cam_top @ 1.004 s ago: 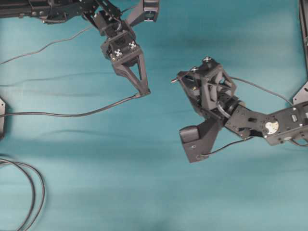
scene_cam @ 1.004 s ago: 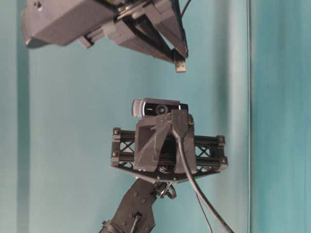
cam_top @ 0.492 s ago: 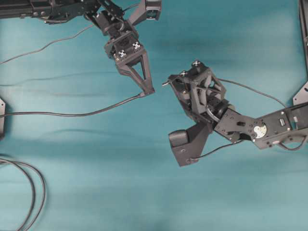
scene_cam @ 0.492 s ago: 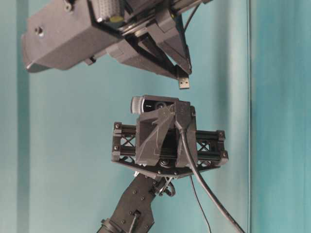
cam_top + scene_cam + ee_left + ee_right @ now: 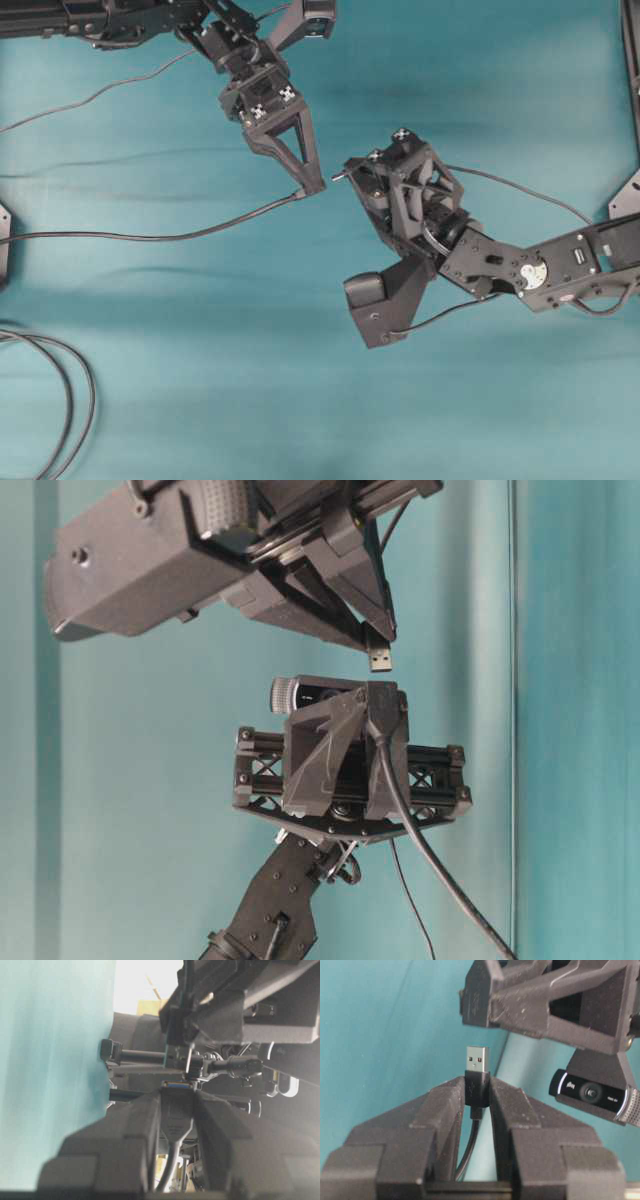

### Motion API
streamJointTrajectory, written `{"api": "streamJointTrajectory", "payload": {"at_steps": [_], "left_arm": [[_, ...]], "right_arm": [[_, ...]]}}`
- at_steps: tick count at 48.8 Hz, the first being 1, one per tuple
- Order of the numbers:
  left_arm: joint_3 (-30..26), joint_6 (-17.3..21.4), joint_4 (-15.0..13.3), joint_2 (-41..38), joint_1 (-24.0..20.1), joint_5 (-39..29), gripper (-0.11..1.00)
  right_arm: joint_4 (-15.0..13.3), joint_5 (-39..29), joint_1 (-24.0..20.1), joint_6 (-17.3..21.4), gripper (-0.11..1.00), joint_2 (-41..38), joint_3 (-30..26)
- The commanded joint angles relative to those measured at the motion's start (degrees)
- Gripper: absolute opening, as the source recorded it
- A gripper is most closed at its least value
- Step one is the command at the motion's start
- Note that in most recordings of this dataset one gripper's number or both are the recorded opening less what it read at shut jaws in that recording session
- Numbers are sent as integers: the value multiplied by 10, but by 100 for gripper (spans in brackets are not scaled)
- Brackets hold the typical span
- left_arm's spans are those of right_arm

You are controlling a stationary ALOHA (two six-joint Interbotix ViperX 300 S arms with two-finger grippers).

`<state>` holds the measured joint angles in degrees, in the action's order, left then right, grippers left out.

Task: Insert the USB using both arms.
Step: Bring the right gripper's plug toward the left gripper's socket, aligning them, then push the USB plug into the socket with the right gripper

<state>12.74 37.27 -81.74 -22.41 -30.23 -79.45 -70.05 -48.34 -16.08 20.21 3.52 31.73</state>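
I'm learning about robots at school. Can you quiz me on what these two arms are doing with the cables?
1. True or false: the plug is already pushed into the socket.
2. Which end effector holds the plug? A) the left one B) the right one C) neither
3. Fill in: the plug's metal tip looks ____.

Key
1. False. The table-level view shows a gap between them.
2. B. The right end effector pinches the plug, and the left end effector holds the socket.
3. Silver.
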Motion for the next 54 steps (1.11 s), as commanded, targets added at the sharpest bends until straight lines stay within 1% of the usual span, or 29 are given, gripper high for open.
{"api": "streamJointTrajectory", "payload": {"at_steps": [1, 15, 22, 54], "left_arm": [[-11, 18, -5, 9, 1, 2, 9], [-11, 19, -4, 8, 1, 11, 9], [-11, 19, 2, 8, 1, 17, 9], [-15, 29, 2, 9, 4, 39, 9]], "right_arm": [[-4, 4, -1, 2, 18, 4, -15], [-4, 8, -1, 3, 18, 4, -14], [-4, 8, -1, 3, 18, 4, -15], [-4, 13, -1, 3, 18, -12, -25]]}}
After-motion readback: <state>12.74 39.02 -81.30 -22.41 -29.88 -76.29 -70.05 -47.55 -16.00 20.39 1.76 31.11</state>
